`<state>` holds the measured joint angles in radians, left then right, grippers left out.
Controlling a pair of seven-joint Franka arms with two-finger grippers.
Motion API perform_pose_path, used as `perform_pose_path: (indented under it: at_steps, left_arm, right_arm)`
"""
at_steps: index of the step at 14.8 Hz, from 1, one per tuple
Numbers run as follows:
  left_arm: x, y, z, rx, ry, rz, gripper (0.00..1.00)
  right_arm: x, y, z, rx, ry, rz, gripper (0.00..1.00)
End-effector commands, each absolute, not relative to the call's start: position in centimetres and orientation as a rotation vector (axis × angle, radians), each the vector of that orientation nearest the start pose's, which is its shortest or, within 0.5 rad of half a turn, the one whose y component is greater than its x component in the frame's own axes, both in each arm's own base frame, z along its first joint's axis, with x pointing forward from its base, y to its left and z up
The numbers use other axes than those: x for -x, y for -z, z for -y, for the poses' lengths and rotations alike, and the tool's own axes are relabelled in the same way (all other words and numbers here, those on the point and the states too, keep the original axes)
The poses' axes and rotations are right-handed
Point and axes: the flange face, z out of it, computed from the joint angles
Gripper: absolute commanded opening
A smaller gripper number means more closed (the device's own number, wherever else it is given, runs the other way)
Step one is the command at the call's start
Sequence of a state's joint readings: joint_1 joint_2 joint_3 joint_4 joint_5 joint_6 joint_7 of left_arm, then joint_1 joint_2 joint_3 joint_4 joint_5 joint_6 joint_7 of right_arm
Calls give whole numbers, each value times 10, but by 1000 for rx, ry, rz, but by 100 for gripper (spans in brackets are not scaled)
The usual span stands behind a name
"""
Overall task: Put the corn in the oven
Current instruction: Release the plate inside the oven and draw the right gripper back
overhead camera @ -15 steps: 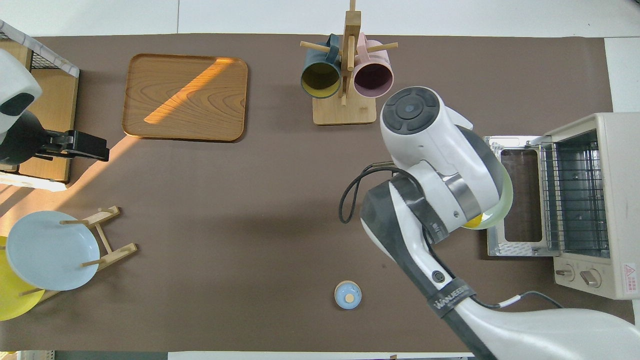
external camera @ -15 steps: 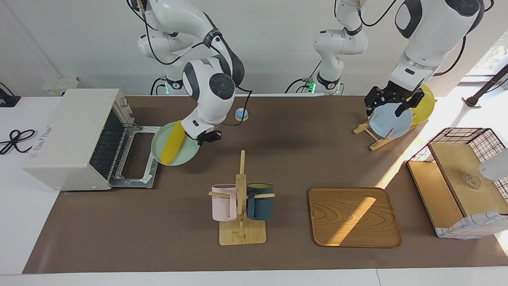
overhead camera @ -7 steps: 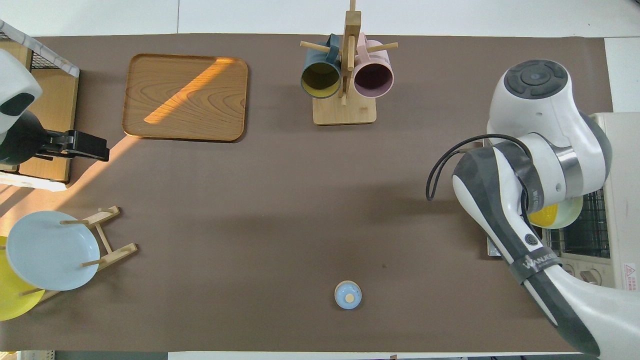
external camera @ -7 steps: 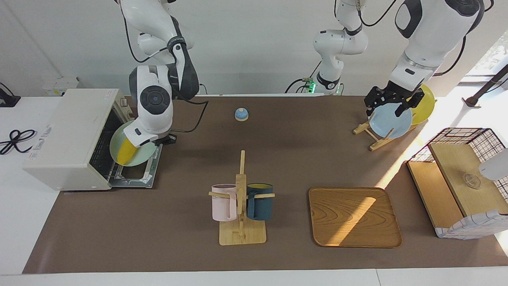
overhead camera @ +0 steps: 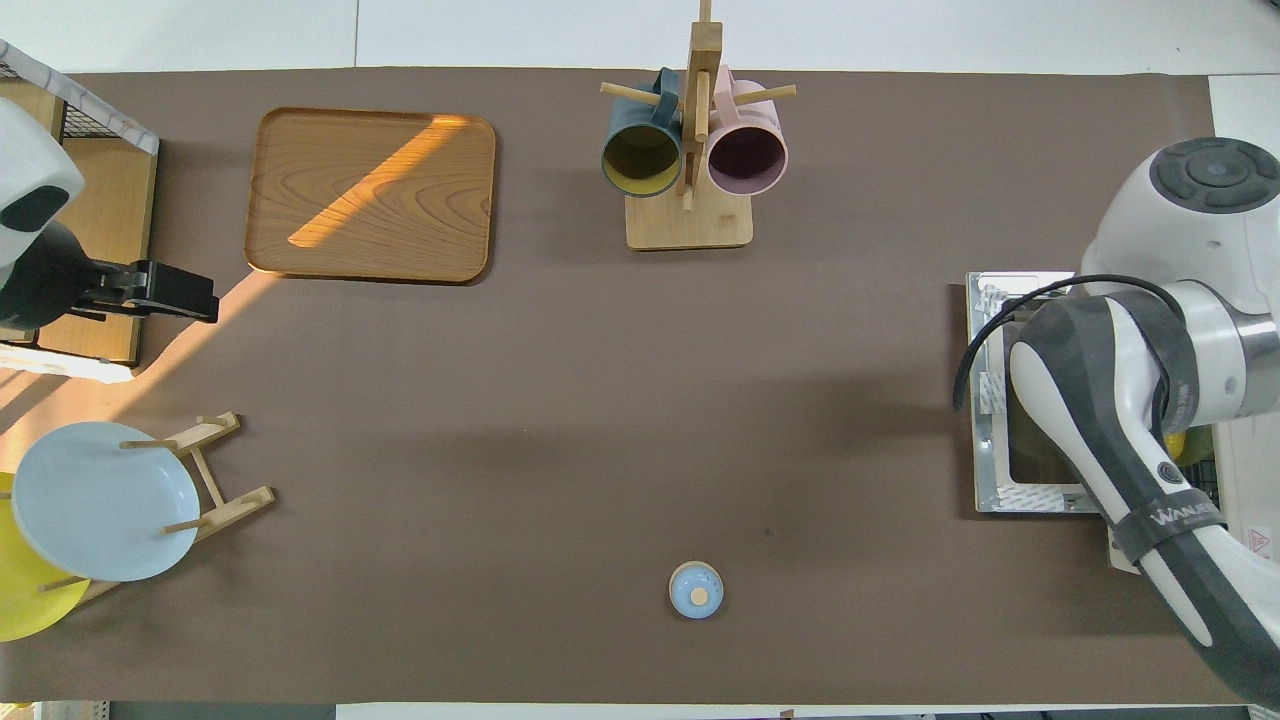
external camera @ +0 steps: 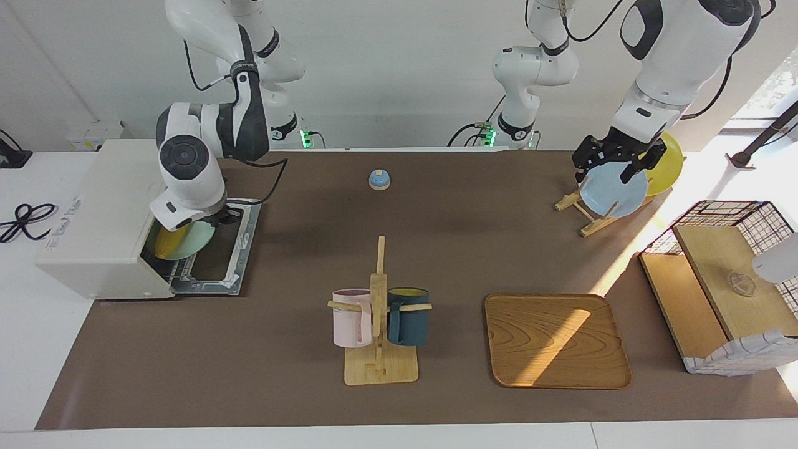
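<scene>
Since the corn rides on a pale green plate, I carry the plate rather than pinch the cob. My right tool is clamped narrow on that plate's rim. It sits over the dropped door of the oven, at the open mouth. The plate hangs out in front of the tool, its leading half under the oven's top edge, and the corn lies on that half, so it looks partly inside. Can't tell if the plate touches the wire rack yet. My guess is the rim grip keeps my fingers outside the cavity while the load goes in. I judge the task nearly done: next is setting the plate down on the rack and letting go. The risk is the smooth cob rolling off if the plate tips.

Well apart from that tool, toward the other arm: a small blue bell, a mug rack and a wooden tray on the tabletop, all untouched.

My left tool waits, spread wide, high up and to the side of the blue plate on its stand, gripping nothing.
</scene>
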<state>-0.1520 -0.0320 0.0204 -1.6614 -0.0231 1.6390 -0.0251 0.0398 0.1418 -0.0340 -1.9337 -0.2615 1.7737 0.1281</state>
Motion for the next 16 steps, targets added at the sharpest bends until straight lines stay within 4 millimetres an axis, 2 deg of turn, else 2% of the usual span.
perform_pose_path:
  at_steps: [1,3,6,7,8,11,13,15,16]
  left_arm:
    - [-542,-610,72,3145,14,-161,100]
    - [-542,-610,73,3145,14,-164,100]
    - [-542,-610,73,3145,14,-164,100]
    - [-542,-610,72,3145,14,-161,100]
    - [-543,-610,73,3145,11,-164,100]
    - [-542,-610,72,3145,14,-161,100]
    - [-542,-610,74,3145,14,-166,100]
    - [-543,-610,73,3145,11,-164,100]
    - [-542,-610,73,3145,14,-164,100]
  right_arm:
    - [-537,-382,28,3386,-435,-3,0]
    - [-533,-378,38,3377,-420,32,0]
    - [-533,-377,39,3375,-421,34,0]
    - [-534,-378,40,3375,-419,32,12]
    - [-534,-378,40,3371,-416,26,37]
    - [-538,-381,39,3366,-407,14,45]
    - [-543,-388,33,3370,-399,21,46]
    - [-553,-402,17,3349,-374,24,45]
    - [-558,-401,6,3333,-345,38,28]
